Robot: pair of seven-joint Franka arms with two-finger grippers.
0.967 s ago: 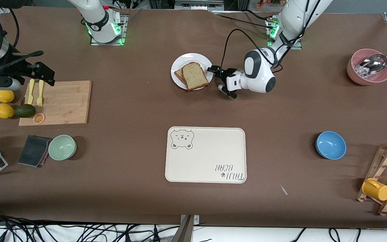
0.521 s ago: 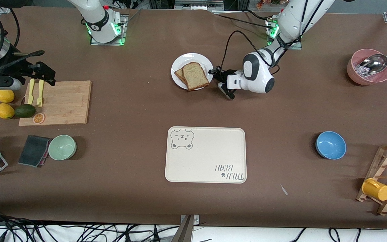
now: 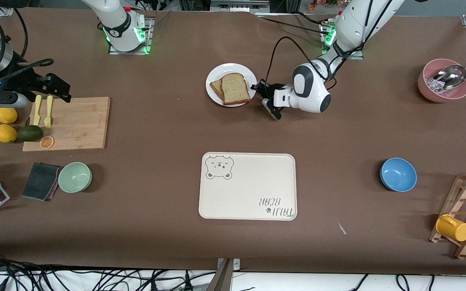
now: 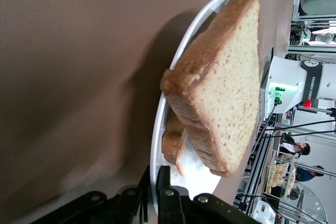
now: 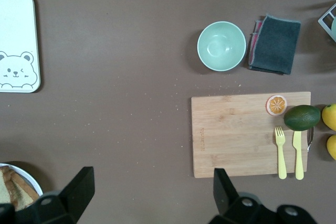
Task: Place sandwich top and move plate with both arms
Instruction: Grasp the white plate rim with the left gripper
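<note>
With the light tan speckled bread slice (image 3: 236, 88) already lying on the round white plate (image 3: 217, 73) over a second slice, only moving the plate remains. The left gripper (image 3: 258, 86) has its fingers clamped on the plate's rim at three o'clock; the right gripper (image 3: 49, 87) waits, fingers apart, above the wooden cutting board (image 3: 79, 123) (no contact there).
</note>
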